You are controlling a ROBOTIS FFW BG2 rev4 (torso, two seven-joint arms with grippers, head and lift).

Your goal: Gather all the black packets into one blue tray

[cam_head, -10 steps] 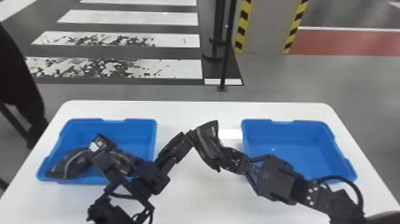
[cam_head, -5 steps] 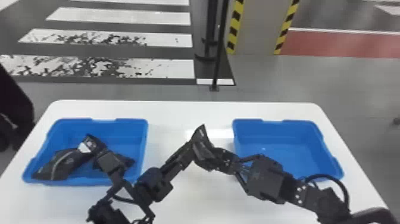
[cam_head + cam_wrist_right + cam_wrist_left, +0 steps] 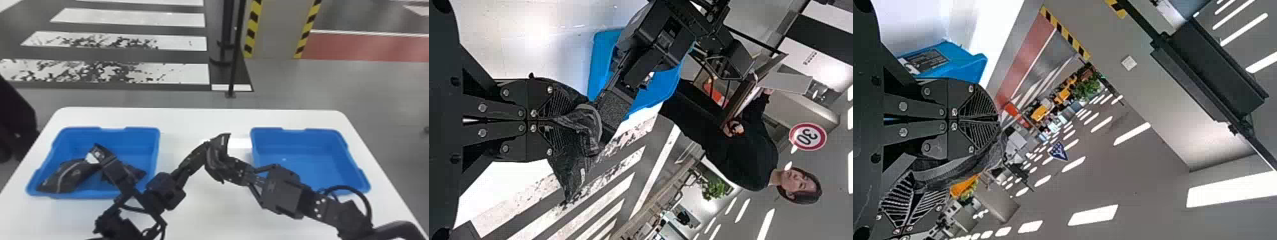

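A white surface [image 3: 210,220] carries the left tray [image 3: 111,129] and, well right of it, another blue tray [image 3: 322,131] with a dark printed label [image 3: 929,60]. Right of the left tray, the left gripper's [image 3: 206,147] closed fingers touch a black packet [image 3: 215,156]; the right gripper's [image 3: 230,166] pinch it, long axis steep, one corner up. More packets [image 3: 65,177] lie in the left tray.

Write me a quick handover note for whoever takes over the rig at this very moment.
Right gripper: fingers shut on a soft black packet.
Left gripper: fingers shut, right beside that packet; whether they pinch it is unclear.
Done: at least two black packets lie in the left blue plastic tray.
Left: the held packet, above the white table between the trays, probably goes in there too.
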